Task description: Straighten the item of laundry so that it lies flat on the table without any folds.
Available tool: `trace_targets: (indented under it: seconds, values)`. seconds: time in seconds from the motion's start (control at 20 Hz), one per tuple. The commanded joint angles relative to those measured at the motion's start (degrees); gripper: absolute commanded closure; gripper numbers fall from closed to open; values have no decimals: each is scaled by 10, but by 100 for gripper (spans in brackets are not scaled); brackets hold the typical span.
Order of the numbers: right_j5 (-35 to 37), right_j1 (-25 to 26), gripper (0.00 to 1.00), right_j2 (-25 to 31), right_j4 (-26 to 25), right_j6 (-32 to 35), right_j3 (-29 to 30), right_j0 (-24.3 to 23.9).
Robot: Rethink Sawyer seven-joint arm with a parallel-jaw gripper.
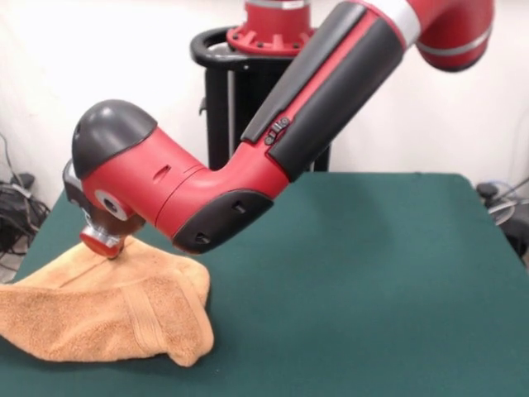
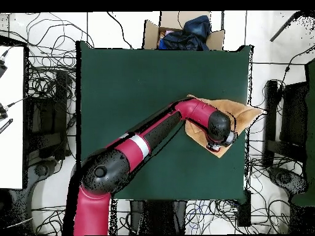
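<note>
The red and black arm [image 1: 248, 157] bends low over the crumpled peach terry-cloth towel [image 1: 107, 310]; its gripper [image 1: 106, 241] presses there, closed. Overhead, the towel overhangs the dark green felt table [image 2: 135, 80] edge.

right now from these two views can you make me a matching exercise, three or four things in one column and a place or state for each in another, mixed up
Things:
1. towel
2. table
3. gripper
4. cardboard box

Places or states:
a. off the table, beyond one of its edges in the overhead view, with dark blue cloth in it
b. down on the upper part of the towel
c. bunched and folded near a table edge, one corner hanging past it
d. dark green top, mostly bare

Pairs: 1-c, 2-d, 3-b, 4-a
</note>
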Motion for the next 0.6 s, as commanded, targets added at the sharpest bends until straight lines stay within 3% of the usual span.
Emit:
trace_targets:
  seconds: [0.05, 0.6]
  values:
    - [-80, 43, 100, 82, 14, 87, 16, 13]
    - [-116, 56, 100, 71, -2, 93, 33, 25]
